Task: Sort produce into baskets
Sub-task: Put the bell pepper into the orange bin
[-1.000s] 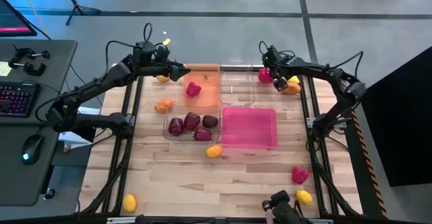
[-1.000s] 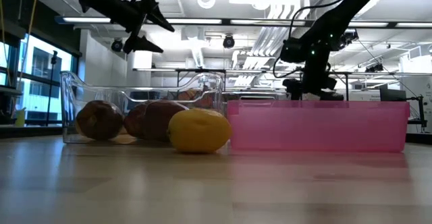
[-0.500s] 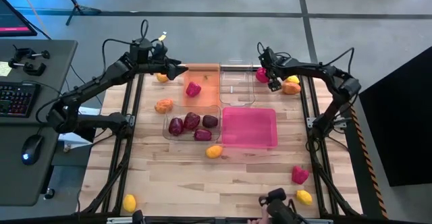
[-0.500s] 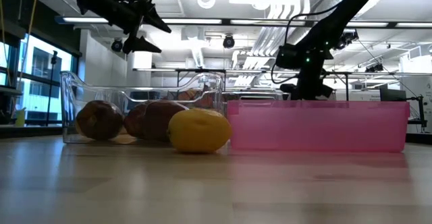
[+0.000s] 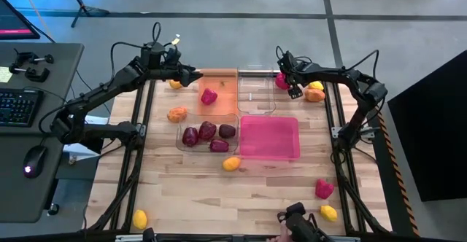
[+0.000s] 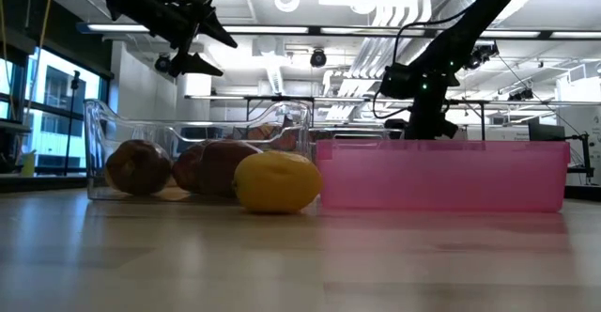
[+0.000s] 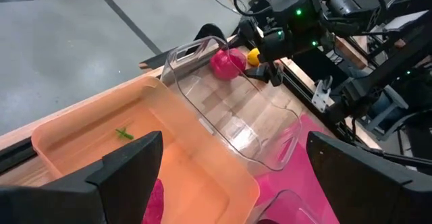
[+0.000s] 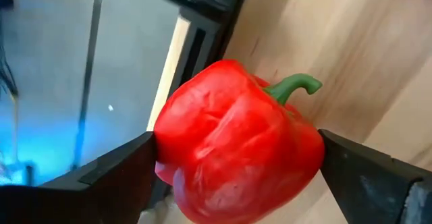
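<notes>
Left gripper (image 5: 195, 74): fingers spread wide, nothing between them; it hangs above the table at the far left rim of the orange basket (image 5: 219, 90).
Left arm pose: reaches from the table's left side, elbow bent, forearm running level toward the far edge; wrist points rightward across the baskets.
Orange basket: directly ahead of and below the left gripper; holds one pink-red piece (image 5: 209, 96).
Yellow piece (image 5: 175, 84): just left of the left gripper, on the table.
Orange piece (image 5: 176, 114): nearer the front than the left gripper, beside the clear basket with maroon pieces (image 5: 207, 134).
Far clear basket (image 5: 256, 92): between the two grippers, touching the orange basket.
Pink basket (image 5: 269, 137): in front of the right gripper, toward the table's near side.
Right gripper (image 5: 286, 83): jaws wide, a red pepper (image 8: 236, 143) between the fingers; contact cannot be told.
Right arm pose: stretched from the table's right side, forearm level, wrist turned toward the far clear basket.
Orange and yellow pieces (image 5: 315, 91): just to the right of the right gripper.
</notes>
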`<move>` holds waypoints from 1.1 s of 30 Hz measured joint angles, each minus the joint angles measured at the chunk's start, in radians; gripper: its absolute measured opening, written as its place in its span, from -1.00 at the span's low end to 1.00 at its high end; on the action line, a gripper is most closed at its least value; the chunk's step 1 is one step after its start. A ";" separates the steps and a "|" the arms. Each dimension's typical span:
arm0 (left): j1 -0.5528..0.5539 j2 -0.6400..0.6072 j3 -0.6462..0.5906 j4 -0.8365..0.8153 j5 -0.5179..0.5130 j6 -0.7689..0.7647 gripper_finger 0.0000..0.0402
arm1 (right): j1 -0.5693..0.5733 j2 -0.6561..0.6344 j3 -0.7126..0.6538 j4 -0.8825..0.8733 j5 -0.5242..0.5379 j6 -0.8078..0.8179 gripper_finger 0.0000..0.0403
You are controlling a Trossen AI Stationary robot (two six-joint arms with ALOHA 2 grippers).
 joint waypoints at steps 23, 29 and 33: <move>-0.001 0.000 0.000 0.004 -0.006 -0.108 0.76 | -0.001 -0.195 -0.013 -0.350 -0.064 -0.808 0.87; -0.002 0.000 0.000 0.004 -0.006 -0.116 0.76 | 0.000 -0.253 -0.010 -0.344 -0.105 -0.912 0.87; -0.002 0.000 0.000 0.004 -0.006 -0.116 0.76 | 0.000 -0.270 -0.009 -0.341 -0.138 -0.945 0.87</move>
